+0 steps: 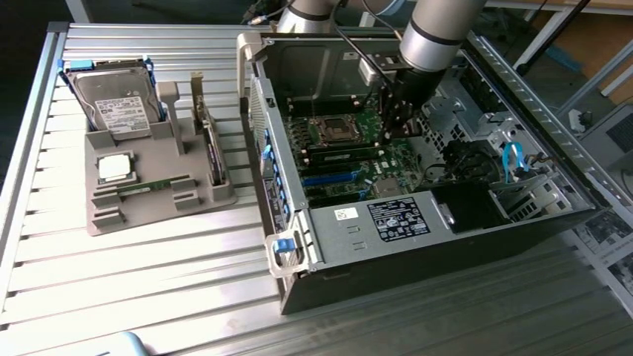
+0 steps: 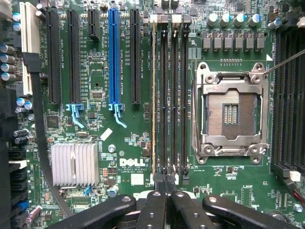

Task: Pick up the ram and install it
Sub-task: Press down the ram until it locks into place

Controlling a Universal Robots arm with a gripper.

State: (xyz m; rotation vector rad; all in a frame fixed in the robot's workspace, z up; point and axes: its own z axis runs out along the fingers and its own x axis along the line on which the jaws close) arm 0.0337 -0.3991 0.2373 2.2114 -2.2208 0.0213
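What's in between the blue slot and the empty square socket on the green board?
In the wrist view, a black slot and a row of long memory slots lie between the blue slot and the empty socket.

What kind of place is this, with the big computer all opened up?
Probably a robotics lab or workshop for putting computers together. An open computer case lies on a slatted metal table, a robot arm reaches down over its motherboard, and a grey holder beside it keeps spare parts such as a hard drive.
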